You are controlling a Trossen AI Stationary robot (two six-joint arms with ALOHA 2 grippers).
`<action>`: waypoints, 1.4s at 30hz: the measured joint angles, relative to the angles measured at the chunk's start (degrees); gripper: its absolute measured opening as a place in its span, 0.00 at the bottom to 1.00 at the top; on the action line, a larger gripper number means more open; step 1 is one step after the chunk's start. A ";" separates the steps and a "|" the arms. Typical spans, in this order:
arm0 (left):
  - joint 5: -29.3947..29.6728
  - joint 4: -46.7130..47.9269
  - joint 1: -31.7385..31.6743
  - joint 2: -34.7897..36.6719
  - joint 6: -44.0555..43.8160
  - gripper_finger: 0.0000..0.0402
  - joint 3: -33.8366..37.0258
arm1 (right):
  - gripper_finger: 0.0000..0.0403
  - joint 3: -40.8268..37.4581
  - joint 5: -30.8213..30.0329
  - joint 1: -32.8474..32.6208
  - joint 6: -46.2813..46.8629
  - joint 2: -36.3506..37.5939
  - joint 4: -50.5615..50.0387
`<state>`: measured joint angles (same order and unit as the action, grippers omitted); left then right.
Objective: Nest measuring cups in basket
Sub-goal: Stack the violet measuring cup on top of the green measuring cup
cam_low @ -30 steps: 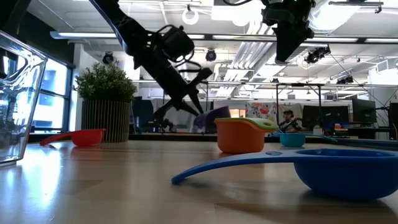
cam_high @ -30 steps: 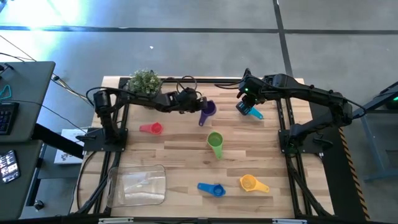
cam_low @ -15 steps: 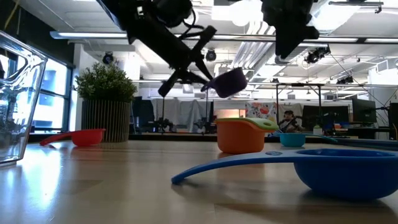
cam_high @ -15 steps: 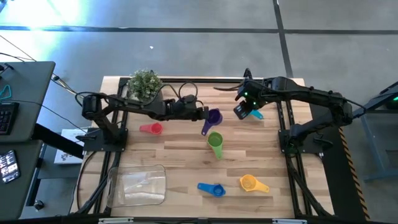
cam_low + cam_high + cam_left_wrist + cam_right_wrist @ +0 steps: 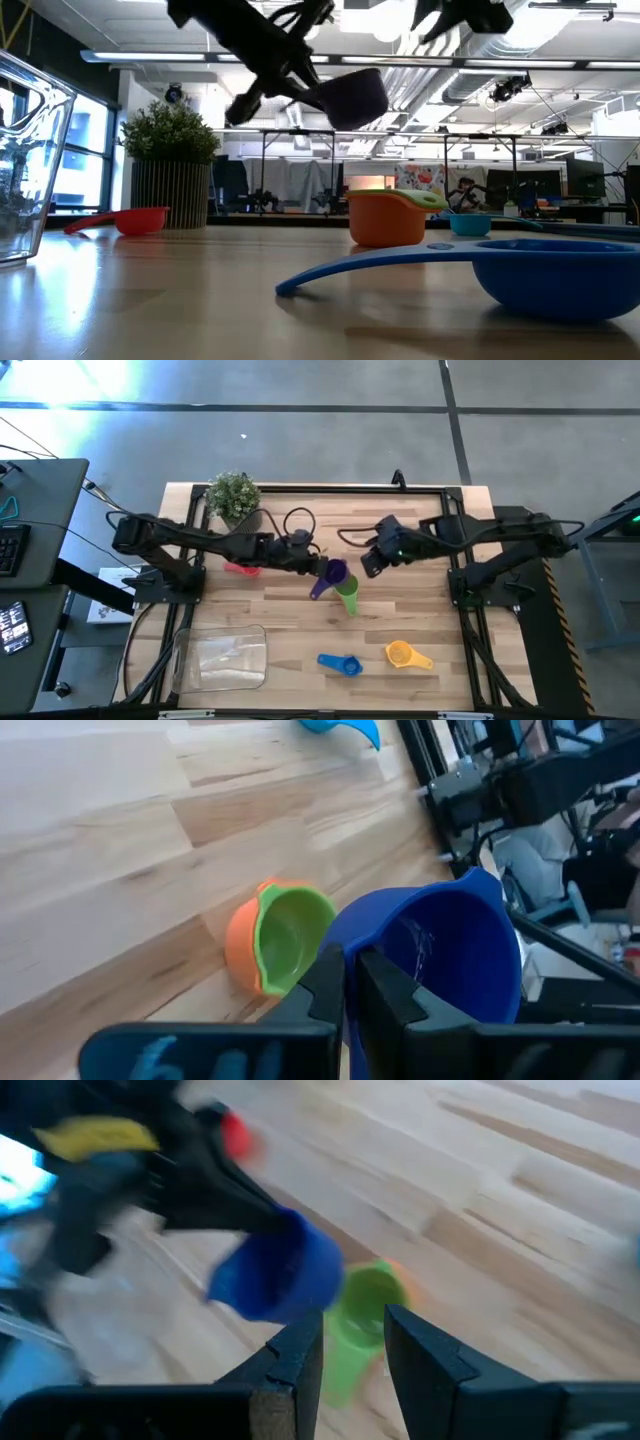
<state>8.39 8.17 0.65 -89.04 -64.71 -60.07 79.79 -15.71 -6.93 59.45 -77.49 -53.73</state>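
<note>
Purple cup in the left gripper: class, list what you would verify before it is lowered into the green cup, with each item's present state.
1. Left gripper shut on the purple cup: ok.
2. Purple cup lifted off the table: ok, seen in the low view.
3. Green cup upright, sitting in an orange one: ok.
4. Purple cup centred over it: not ok, offset beside it.
5. Right gripper out of the way: not ok, it hangs close by.
6. Basket free: ok.

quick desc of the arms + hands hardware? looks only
Both arms are dark, slim, multi-joint links on black bases. Black cable loops over the left arm. Left hand and right hand each have two flat, dark, tapered fingers. Light markings on the left hand.
</note>
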 joint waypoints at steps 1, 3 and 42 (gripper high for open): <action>0.29 0.84 0.30 0.63 0.38 0.02 0.00 | 0.25 0.00 -1.46 -1.12 1.11 0.00 1.70; 1.44 2.94 0.88 1.94 1.30 0.02 0.00 | 0.25 0.00 -4.36 -3.23 2.03 0.00 5.18; 2.24 21.00 3.49 -8.36 -7.11 0.02 -0.02 | 0.25 0.07 -0.06 -2.04 -14.50 0.00 25.17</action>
<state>10.63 29.17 4.14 -97.40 -71.82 -60.10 79.85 -15.77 -8.97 44.95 -77.49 -28.56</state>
